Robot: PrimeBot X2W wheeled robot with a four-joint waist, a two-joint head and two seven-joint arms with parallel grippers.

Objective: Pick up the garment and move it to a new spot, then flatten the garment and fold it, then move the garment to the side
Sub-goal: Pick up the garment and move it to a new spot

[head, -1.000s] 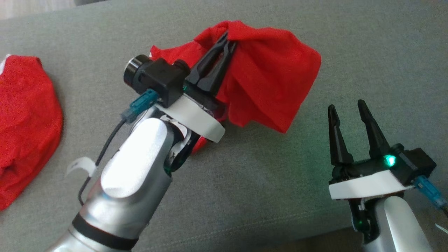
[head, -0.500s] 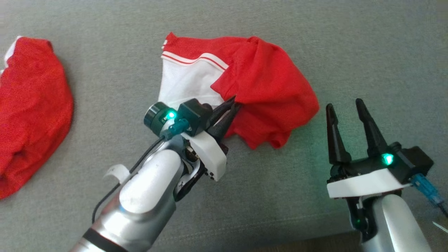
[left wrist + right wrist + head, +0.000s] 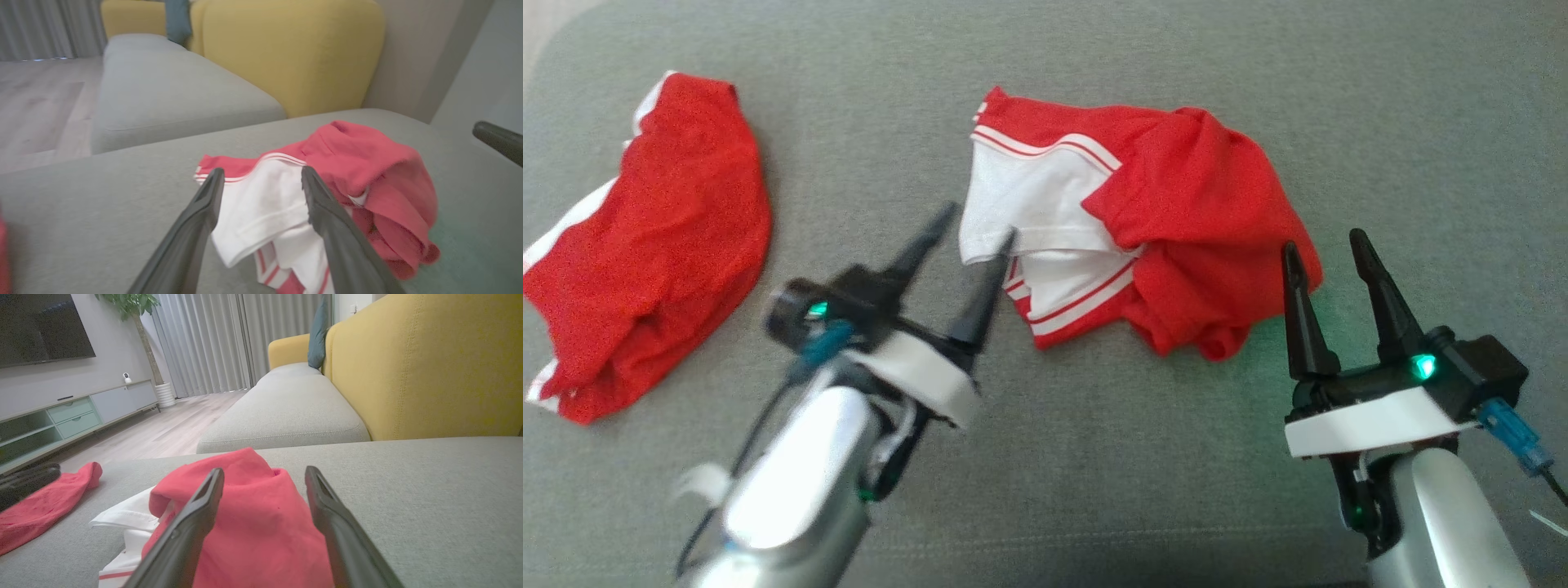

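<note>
**Garment and two open claws, on a grey cushion**

Item 1, garment: laid crumpled on the cushion, near its middle. A red part is bunched over a white panel edged with red stripes. It is not lifted and not folded flat.

Item 2, left claw: fingers spread wide, nothing clamped between them. It is placed just left of the garment, tips aimed at the white panel. In the left wrist view that panel is framed by the two fingers. One tip is seen at the white hem; whether it touches cannot be told.

Item 3, right claw: fingers likewise spread wide and empty. It is held at the garment's right edge, with the red bunch seen between and beyond the fingers in the right wrist view.

Item 4, red cloth: laid well apart on the cushion's left side.
</note>
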